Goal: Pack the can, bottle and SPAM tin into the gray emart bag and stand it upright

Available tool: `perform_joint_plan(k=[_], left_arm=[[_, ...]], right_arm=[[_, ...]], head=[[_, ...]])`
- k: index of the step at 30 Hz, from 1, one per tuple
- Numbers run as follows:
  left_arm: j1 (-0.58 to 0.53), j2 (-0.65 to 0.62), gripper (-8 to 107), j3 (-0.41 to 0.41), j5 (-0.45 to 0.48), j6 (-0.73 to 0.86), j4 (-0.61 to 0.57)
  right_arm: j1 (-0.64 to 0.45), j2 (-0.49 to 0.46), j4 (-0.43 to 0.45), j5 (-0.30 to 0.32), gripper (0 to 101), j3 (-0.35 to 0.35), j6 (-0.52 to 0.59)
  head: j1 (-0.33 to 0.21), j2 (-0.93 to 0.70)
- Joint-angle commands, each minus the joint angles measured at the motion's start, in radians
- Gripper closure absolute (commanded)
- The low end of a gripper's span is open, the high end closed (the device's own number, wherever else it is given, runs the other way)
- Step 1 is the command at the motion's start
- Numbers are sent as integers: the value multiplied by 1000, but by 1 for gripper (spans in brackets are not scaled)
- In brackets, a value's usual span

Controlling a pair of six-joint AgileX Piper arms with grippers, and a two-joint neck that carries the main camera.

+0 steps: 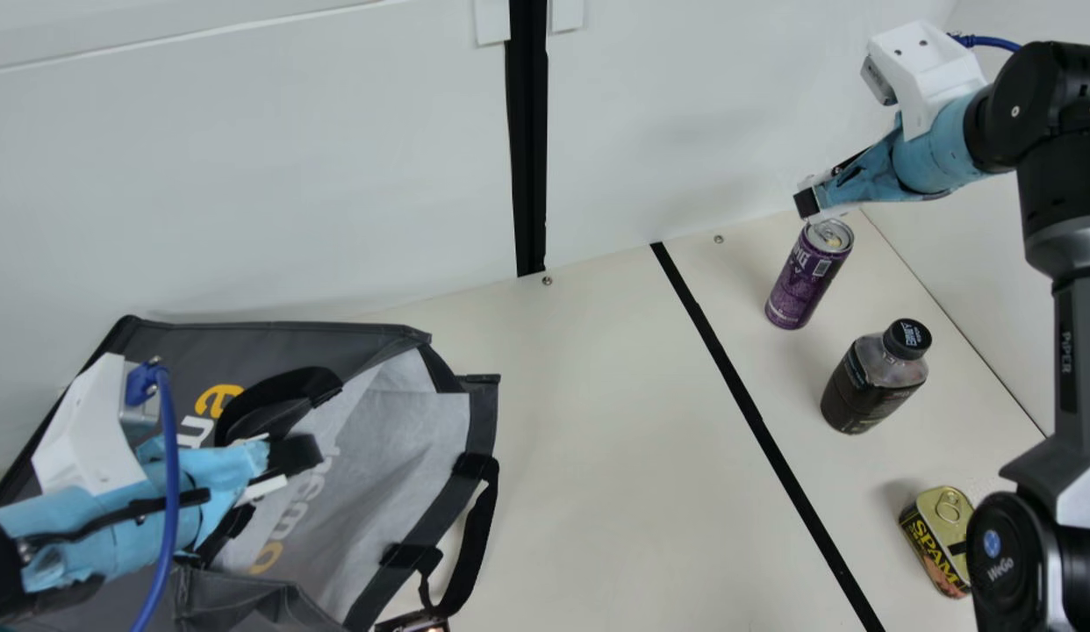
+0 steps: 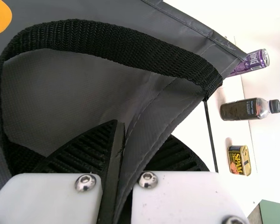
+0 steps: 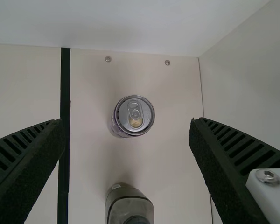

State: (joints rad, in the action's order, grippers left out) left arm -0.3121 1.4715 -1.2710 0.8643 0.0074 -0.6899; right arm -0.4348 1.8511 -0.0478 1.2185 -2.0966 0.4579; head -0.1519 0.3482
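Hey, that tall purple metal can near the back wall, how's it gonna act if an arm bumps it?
The tall purple metal can stands upright, slim for its height, so a push near the top would likely tip it. Its rounded side would probably let it roll once down.

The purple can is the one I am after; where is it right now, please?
In the main view, the purple can stands toward the right, past the slanting black strip, just below the right gripper and nearest the dark bottle.
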Motion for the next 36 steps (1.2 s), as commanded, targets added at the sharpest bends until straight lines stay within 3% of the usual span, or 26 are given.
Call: perform_joint_plan(k=[1, 36], left_arm=[[0, 0, 107, 0, 0, 0, 0], [0, 0, 107, 0, 0, 0, 0]], right_arm=[[-2, 14, 0, 2, 6, -5, 0], [-30, 260, 27, 2, 6, -90, -56]], head=[[-23, 1], [-23, 1]])
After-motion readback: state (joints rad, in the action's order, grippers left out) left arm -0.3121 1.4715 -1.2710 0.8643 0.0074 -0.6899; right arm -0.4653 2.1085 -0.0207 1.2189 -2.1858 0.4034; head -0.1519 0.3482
